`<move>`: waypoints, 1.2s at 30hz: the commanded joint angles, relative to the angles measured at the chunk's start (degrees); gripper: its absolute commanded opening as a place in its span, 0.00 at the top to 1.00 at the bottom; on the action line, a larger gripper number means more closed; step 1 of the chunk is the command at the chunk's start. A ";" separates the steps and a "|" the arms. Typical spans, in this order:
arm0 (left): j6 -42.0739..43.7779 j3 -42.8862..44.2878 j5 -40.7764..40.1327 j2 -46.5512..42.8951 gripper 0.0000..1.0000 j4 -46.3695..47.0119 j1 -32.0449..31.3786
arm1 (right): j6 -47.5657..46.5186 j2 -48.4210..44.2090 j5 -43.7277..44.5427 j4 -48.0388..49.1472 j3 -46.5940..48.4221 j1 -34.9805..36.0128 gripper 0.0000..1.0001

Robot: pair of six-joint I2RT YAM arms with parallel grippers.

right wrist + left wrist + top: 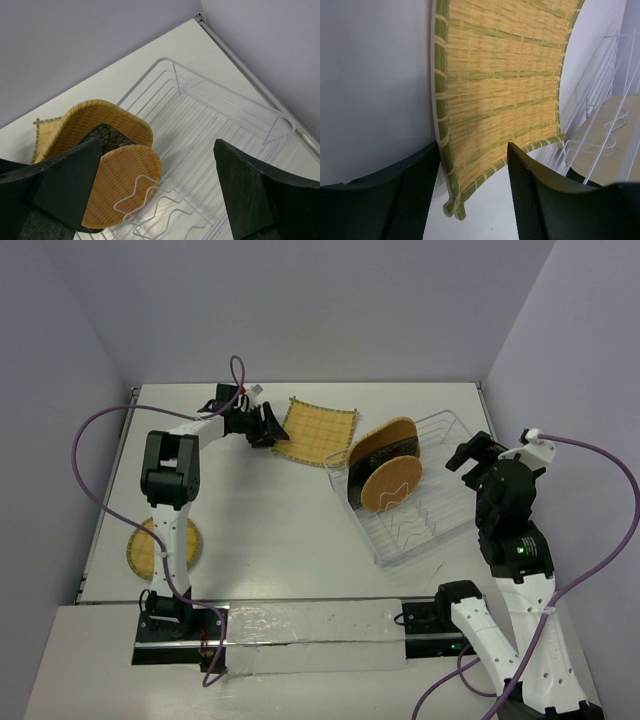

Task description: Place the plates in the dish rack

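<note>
The fringed square bamboo plate (318, 432) lies flat on the table left of the dish rack (440, 523). My left gripper (258, 425) is open at its near-left corner. In the left wrist view that corner of the plate (500, 85) lies between the fingers of the gripper (472, 200). Three plates stand in the rack's left end: a rounded-square bamboo one (385, 435), the dark patterned one (357, 475) and a round bamboo one (392, 483). My right gripper (470, 455) is open and empty above the rack (210, 130).
A second round bamboo plate (165, 545) lies on the table at the near left, partly hidden by the left arm. The rack's wires (605, 80) show just past the fringed plate. Walls close the table at the back and on both sides.
</note>
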 commanded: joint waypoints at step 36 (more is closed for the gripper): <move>-7.05 -30.03 -16.37 -30.31 1.00 12.82 3.04 | -6.80 8.42 -31.34 7.75 9.10 9.05 0.00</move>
